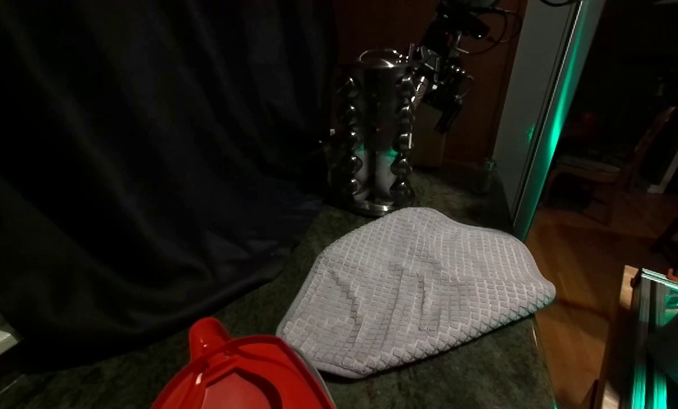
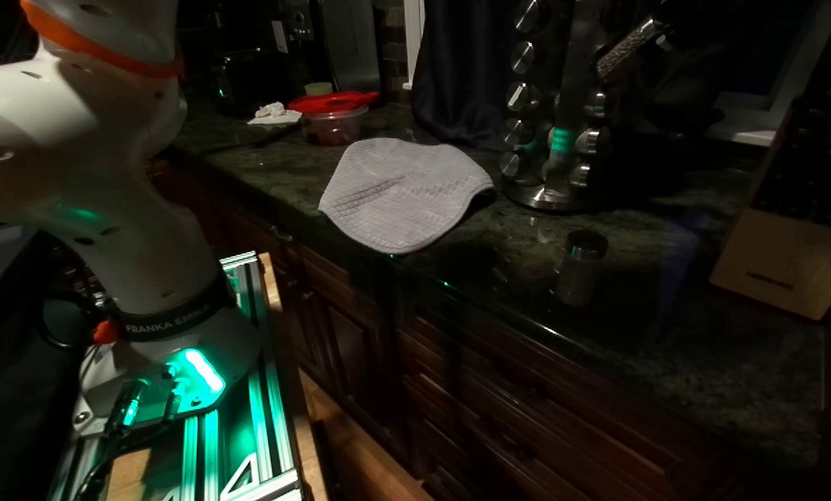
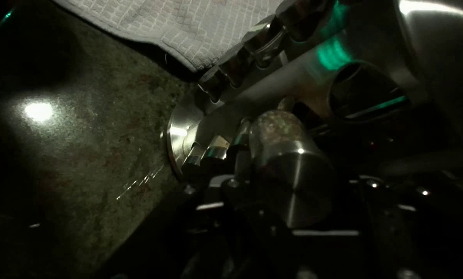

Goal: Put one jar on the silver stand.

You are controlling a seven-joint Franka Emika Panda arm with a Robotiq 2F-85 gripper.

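The silver stand (image 1: 379, 76) is tall and shiny, with columns of small capped jars, and stands at the back of the counter. It also shows in an exterior view (image 2: 548, 197) and fills the right of the wrist view (image 3: 251, 97). My gripper (image 3: 297, 178) is shut on a jar (image 3: 280, 126) with a silver cap and speckled contents. The jar points with its glass end toward the stand, tilted, beside the upper tiers, in an exterior view (image 2: 624, 54). Whether it touches the stand I cannot tell. The gripper is mostly lost in darkness.
Another jar (image 2: 581, 268) with a dark cap stands upright near the counter's front edge. A grey cloth (image 1: 418, 284) lies before the stand. A red-lidded container (image 1: 248, 369) stands beyond the cloth. A knife block (image 2: 781, 257) and a black curtain (image 1: 146, 170) flank the stand.
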